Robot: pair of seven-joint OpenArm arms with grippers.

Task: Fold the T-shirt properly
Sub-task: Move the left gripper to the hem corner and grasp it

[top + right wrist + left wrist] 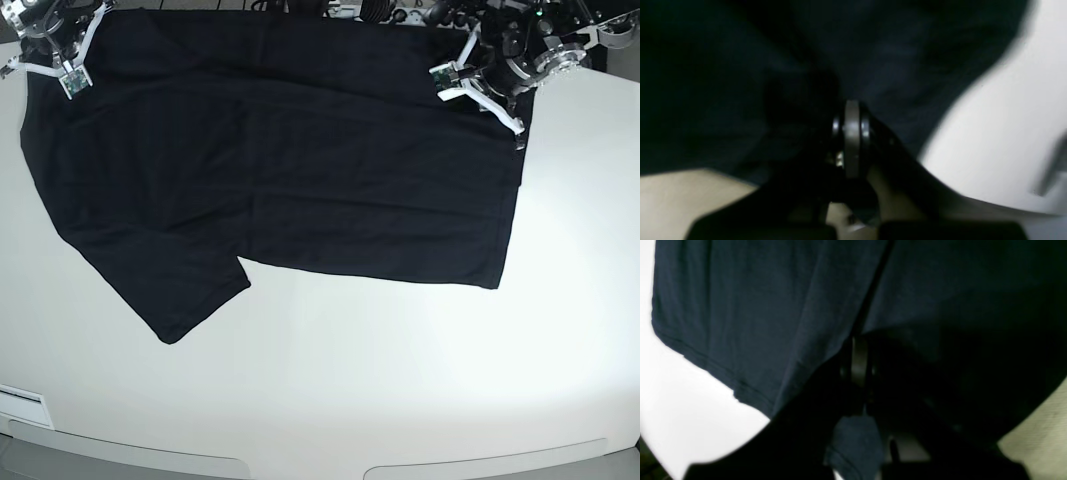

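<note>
The black T-shirt (300,180) lies spread over the back half of the white table (400,380), with one sleeve pointing toward the front left. My left gripper (518,132) is at the shirt's far right edge. In the left wrist view that left gripper (857,366) is shut, with dark T-shirt (756,323) fabric draped over it and a tuft of cloth behind the fingers. My right gripper (72,85) is at the shirt's far left corner. In the right wrist view the right gripper (851,133) is shut amid the T-shirt (890,50) folds.
Cables and arm hardware (400,10) crowd the table's back edge. A white label strip (20,405) sits at the front left corner. Bare tabletop (560,300) lies right of and in front of the shirt.
</note>
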